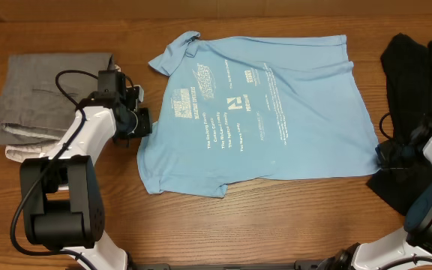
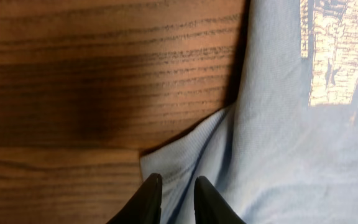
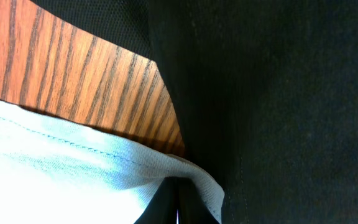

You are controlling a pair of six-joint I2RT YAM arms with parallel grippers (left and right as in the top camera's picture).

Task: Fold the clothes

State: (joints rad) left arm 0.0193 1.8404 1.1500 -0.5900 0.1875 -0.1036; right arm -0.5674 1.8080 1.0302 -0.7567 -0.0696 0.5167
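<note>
Left gripper (image 2: 174,186): fingers nearly together, just above an edge fold of the light blue T-shirt (image 1: 276,112), left of the table's (image 1: 276,225) middle. Right gripper (image 3: 179,202): pressed together on the shirt's stitched hem, close to the table's right end. Shirt lies spread mostly flat across the table's middle, white-print side up. Folded grey cloth (image 1: 43,90) sits at the table's left end. Black garment (image 1: 418,67) lies at the table's right end, right up against the pinched hem.

– Where can a gripper pass?
– Over bare table (image 1: 276,217) along the near edge. The grey garment (image 1: 51,94) blocks the left edge, the black garment (image 1: 415,112) the right, and the T-shirt (image 1: 291,127) fills the middle.
</note>
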